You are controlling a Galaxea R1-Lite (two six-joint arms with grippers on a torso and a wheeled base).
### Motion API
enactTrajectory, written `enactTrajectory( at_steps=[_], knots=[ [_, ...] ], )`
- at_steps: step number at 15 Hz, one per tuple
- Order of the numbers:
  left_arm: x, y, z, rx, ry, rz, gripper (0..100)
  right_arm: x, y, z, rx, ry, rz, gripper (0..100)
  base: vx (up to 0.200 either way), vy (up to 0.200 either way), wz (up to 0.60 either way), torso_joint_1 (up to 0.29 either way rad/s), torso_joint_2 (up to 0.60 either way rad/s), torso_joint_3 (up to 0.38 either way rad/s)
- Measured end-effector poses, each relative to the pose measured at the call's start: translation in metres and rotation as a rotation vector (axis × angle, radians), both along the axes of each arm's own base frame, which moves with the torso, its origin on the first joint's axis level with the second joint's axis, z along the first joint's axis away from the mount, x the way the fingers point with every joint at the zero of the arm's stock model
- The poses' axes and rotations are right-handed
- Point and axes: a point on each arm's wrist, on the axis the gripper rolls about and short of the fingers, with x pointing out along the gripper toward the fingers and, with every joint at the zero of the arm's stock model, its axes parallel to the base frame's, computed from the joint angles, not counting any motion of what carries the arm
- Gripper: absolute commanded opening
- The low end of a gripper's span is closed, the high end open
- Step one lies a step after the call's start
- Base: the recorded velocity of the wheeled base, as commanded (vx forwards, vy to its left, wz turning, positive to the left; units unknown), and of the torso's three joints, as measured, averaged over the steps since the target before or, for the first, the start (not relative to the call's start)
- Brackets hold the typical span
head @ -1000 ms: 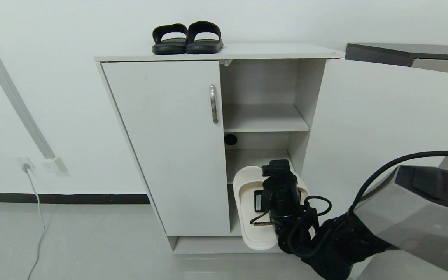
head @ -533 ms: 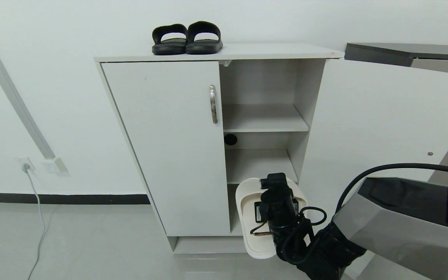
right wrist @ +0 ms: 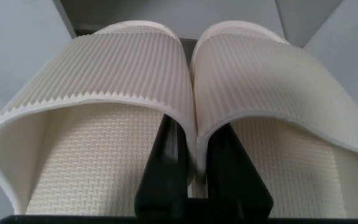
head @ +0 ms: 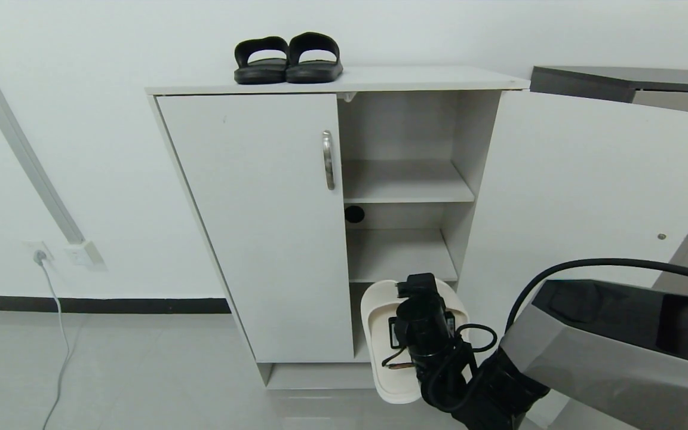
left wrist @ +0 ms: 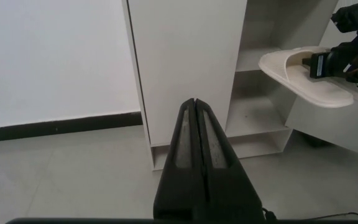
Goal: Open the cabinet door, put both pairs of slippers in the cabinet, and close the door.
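White wall behind a white cabinet with its right door open; black slippers sit on top. Right gripper is clamped on the cream slippers, held before the lowest compartment. Left gripper has its fingers pressed together.

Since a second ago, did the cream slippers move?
Yes. The cream slippers dropped: their tips overlapped the lower shelf before, and now sit beneath its front edge.
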Motion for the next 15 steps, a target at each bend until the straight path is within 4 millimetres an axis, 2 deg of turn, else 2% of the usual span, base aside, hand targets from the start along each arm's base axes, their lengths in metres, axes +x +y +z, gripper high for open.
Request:
enactTrajectory(
  at_steps=[9,13,15],
  knots=[
    [0.000,0.000,0.000,0.000,0.001,0.000,0,0.006,0.002,-0.012,0.004,-0.005,-0.012,0,0.000,0.000,0.00,0.001,0.00,-0.154],
    [0.000,0.000,0.000,0.000,0.000,-0.001,0,0.009,0.003,0.001,0.064,-0.161,-0.004,0,0.000,0.000,0.00,0.004,0.00,-0.062],
    [0.000,0.000,0.000,-0.001,0.001,0.000,0,0.012,-0.001,-0.001,0.036,-0.216,-0.006,0,0.000,0.000,0.00,0.000,0.00,0.000]
  ],
)
